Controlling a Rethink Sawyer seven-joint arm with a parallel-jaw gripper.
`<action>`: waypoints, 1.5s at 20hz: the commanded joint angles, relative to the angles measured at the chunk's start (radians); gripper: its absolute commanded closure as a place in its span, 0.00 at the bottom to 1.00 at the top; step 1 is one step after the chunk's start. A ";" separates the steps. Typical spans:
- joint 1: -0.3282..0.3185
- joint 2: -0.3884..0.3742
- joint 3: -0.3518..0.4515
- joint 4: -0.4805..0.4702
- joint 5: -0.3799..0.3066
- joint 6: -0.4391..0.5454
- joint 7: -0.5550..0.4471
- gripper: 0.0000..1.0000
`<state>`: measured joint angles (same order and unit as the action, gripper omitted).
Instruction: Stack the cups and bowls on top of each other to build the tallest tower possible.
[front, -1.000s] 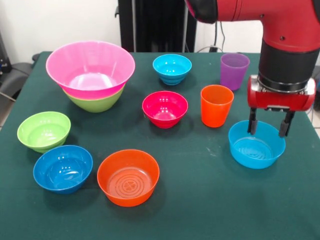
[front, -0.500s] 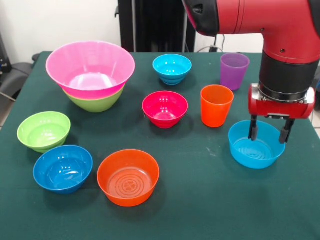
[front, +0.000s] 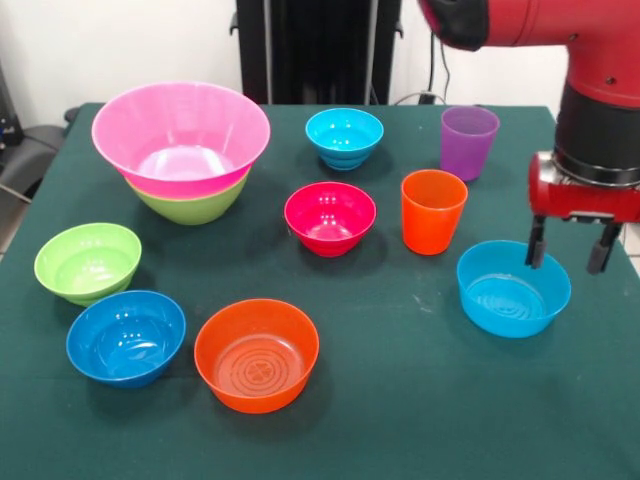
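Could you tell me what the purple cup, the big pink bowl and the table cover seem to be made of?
The purple cup looks like translucent plastic: light passes through its walls. The big pink bowl seems to be glossy plastic, with bright highlights inside it. The table cover looks like matte dark green cloth, perhaps felt, with no shine.

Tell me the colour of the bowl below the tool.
Light blue plastic bowl, front view.

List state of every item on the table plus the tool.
pink bowl: nested in large green bowl
small green bowl: upright, empty
blue bowl: upright, empty
orange bowl: upright, empty
orange cup: upright
purple cup: upright
tool: open, empty
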<state>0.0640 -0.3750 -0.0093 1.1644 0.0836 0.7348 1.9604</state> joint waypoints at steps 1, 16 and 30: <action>0.030 0.004 0.007 0.010 0.028 -0.023 0.215 0.00; 0.034 0.095 0.010 -0.058 0.036 -0.072 0.197 0.00; 0.056 0.142 -0.010 -0.088 0.032 -0.084 0.202 0.00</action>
<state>0.0926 -0.2689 -0.0593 1.1211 0.1157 0.7004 2.0163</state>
